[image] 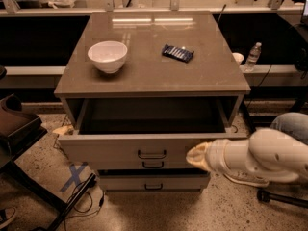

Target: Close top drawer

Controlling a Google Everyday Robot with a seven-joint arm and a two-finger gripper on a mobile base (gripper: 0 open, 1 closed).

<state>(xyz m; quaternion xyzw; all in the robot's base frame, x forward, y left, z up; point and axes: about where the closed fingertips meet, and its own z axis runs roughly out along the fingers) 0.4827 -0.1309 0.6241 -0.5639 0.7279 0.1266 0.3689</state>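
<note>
At the end of the bulky pale arm, which is cut off by the right edge, the gripper shows only as a yellowish tip; whether it is open or closed cannot be told. It sits against the front panel of the top drawer, right of the handle. The drawer stands part-way out under the cabinet top, its inside lost in shadow.

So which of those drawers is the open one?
The top drawer, under the tabletop: it is pulled out, showing its inside, while the drawer fronts below sit further back. The gripper is at its front panel, right of the handle.
</note>
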